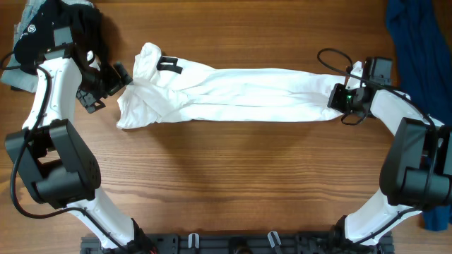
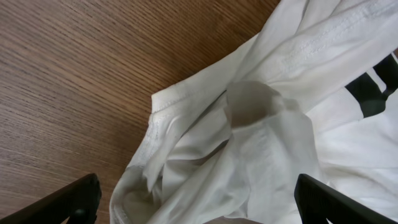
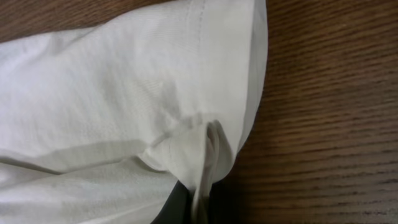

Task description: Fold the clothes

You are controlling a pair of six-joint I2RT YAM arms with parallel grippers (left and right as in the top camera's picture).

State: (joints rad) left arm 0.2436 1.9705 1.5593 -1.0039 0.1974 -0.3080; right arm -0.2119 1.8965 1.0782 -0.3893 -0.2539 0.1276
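The white T-shirt (image 1: 233,93) lies stretched in a long band across the far half of the wooden table, with a bit of black lettering (image 1: 168,65) showing at its bunched left end. My left gripper (image 1: 121,79) is open at that left end; in the left wrist view its two black fingers stand wide apart either side of the crumpled hem and sleeve (image 2: 249,143). My right gripper (image 1: 337,96) is shut on the shirt's right end; in the right wrist view a fold of white cloth (image 3: 205,168) is pinched between its fingers (image 3: 202,208).
A dark blue garment (image 1: 418,35) hangs at the far right edge. Black and pale grey-blue garments (image 1: 42,28) lie at the far left corner behind my left arm. A black cable (image 1: 332,58) loops near my right wrist. Bare wood (image 1: 233,176) fills the near half.
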